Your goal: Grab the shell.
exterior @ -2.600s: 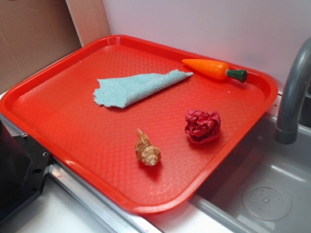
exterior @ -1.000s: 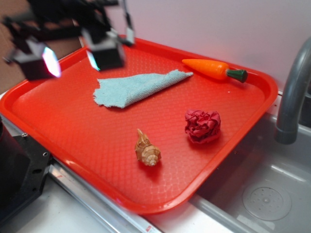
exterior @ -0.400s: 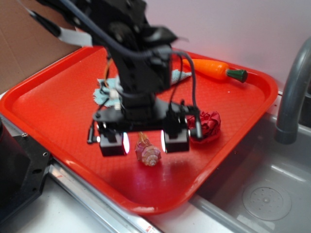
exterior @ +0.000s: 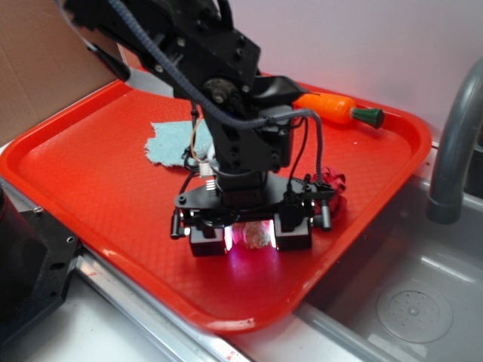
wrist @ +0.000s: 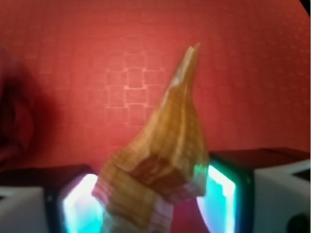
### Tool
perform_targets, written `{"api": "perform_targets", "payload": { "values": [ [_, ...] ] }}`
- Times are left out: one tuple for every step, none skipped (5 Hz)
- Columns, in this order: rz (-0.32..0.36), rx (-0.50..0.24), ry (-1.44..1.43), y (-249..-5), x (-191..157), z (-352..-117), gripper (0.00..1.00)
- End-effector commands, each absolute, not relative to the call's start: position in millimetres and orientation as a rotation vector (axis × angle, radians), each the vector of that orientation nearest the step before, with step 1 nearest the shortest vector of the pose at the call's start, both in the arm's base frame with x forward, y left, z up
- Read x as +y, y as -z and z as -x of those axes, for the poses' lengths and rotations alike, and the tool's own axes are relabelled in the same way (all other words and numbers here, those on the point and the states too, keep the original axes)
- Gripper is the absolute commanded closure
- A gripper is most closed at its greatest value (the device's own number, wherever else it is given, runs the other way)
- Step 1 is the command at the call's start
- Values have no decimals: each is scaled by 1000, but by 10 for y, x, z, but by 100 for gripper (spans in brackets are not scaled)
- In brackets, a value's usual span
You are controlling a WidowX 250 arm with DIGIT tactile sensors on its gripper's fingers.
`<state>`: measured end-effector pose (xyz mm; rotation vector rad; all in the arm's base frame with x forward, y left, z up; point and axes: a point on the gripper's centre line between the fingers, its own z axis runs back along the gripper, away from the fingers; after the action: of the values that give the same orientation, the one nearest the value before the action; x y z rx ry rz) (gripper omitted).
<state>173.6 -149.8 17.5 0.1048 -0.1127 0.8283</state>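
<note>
Red textured plastic forms the tray (exterior: 90, 173), whose floor carries a fine embossed grid, seen close up in the wrist view as small raised squares. You see the black gripper (exterior: 251, 240) lowered to the tray floor near the front edge, its two blocky fingers (exterior: 207, 240) standing either side of the shell (exterior: 255, 236). In the exterior view only a small pale, pink-lit patch of the shell shows between the finger blocks. In the wrist view the shell (wrist: 160, 160) fills the middle: tan and cream, banded with fine ridges, its broad whorled body low between the fingers and its narrow pointed end reaching up the frame over the tray. The inner faces of the fingers glow cyan-white there, and the shell's body overlaps both of them at the bottom of the frame. The gap is narrow, about the width of the shell; you cannot tell from either view whether the pads press on the shell or merely flank it.

Just beside the gripper's right-hand finger block in the exterior view lies a dark red, crumpled ball of paper (exterior: 335, 194), mostly hidden by the gripper's crossbar. Behind the arm a pale blue-green cloth (exterior: 167, 142) with a woven, frayed surface lies flat on the tray, partly covered by the arm. Near the far rim rests a smooth orange toy carrot (exterior: 332, 107) with a dark green top. A curved grey metal faucet (exterior: 451, 151) rises at the right, over a steel sink (exterior: 411, 302).
</note>
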Motion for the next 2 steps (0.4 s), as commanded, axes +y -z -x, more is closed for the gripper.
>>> {"api": "perform_targets", "payload": {
  "values": [
    [-43, -65, -720, -555, -1204, -1790, 100],
    [35, -8, -594, -952, -958, -1898, 100]
  ]
}}
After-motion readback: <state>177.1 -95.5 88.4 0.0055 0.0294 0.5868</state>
